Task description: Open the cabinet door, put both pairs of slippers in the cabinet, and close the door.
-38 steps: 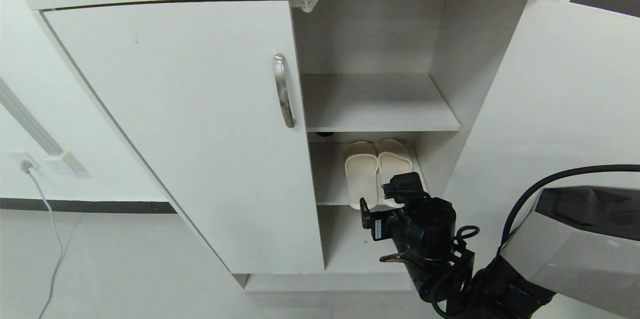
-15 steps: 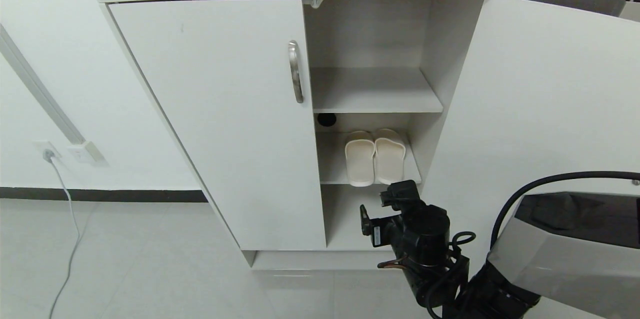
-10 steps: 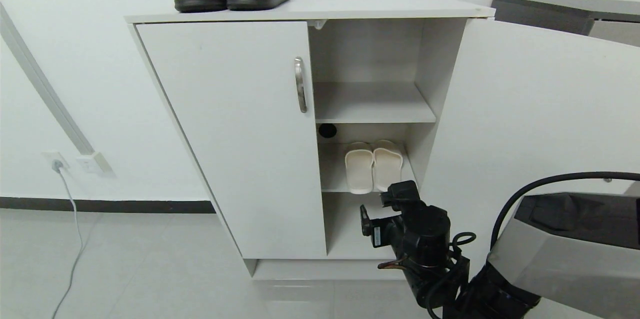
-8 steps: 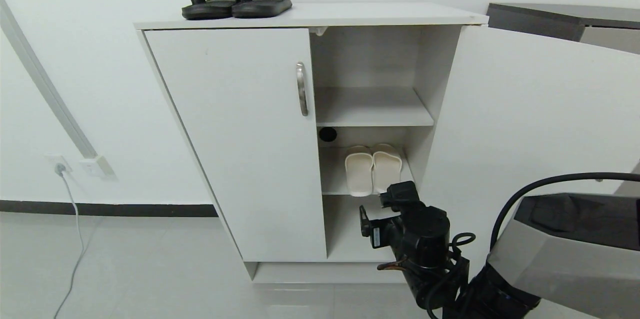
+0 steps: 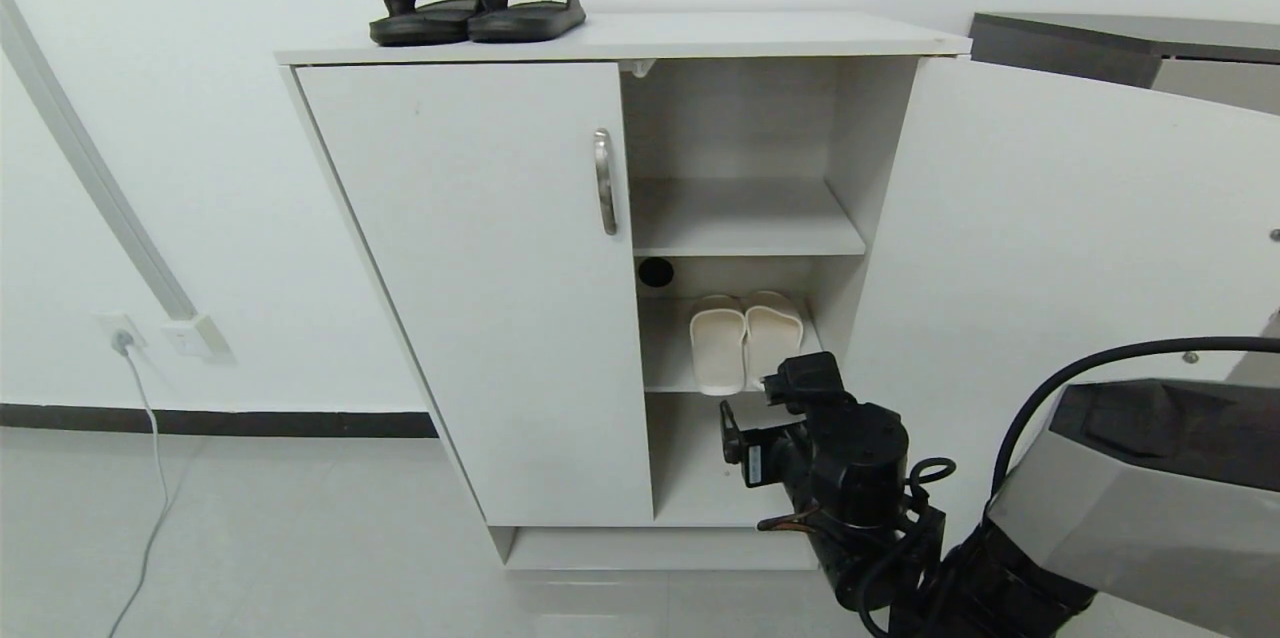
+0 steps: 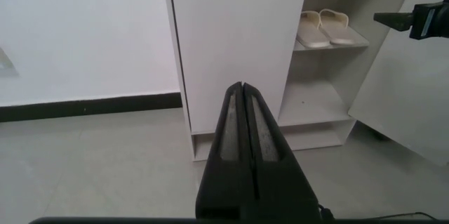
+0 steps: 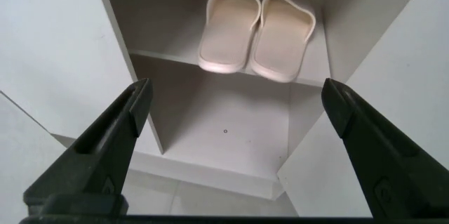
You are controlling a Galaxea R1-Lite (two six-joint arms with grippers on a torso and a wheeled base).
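Against the white wall (image 5: pixel 180 118), the cabinet (image 5: pixel 480 268) is standing open; the released right claw (image 7: pixel 236 90) is in front of the white slippers (image 5: pixel 478 0) on its shelf; left claw (image 6: pixel 243 94) clenched.

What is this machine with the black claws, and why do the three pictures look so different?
It is a robot with two arms, each ending in a claw called a gripper. The big picture comes from a camera on its head; the two smaller ones come from cameras on its wrists. It faces a white cabinet whose right door is swung open. A pair of white slippers sits on a shelf inside, and a pair of black slippers sits on top of the cabinet. The right gripper is open in front of the shelves and holds nothing. The left gripper is shut and empty too.
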